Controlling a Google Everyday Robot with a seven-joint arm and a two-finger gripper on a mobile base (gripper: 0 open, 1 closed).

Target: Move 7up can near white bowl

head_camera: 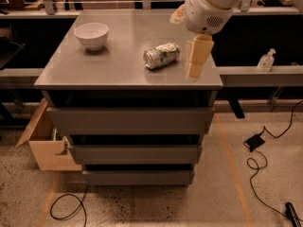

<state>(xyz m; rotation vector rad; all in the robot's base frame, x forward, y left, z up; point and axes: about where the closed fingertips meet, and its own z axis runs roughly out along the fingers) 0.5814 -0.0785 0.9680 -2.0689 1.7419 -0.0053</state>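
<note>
The pincer (196, 63) was held at the right edge of the counter (118, 67), grip wide open, with the 7up can (162, 56) laid end-on just inward.

Looks like a robotics lab: grey table (94, 74), speckled floor (213, 197), corded power adapter (254, 141), cardboard box (47, 150), gripper (195, 65) hanging over the table's right side.

Dim warm light; tool (195, 69) above sheeny tabletop (118, 60).
</note>
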